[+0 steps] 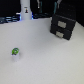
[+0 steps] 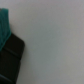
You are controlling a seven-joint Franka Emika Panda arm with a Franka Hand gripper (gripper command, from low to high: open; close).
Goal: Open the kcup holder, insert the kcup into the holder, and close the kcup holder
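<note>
The small round green-lidded kcup (image 1: 15, 52) sat on the smooth white tabletop (image 1: 45, 57), well apart from the boxy black kcup holder (image 1: 63, 26); I could not tell the pincer's state.

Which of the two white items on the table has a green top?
The kcup, the short pod standing alone toward the exterior view's left. The tall white bottle-shaped object at the back shows no green.
</note>
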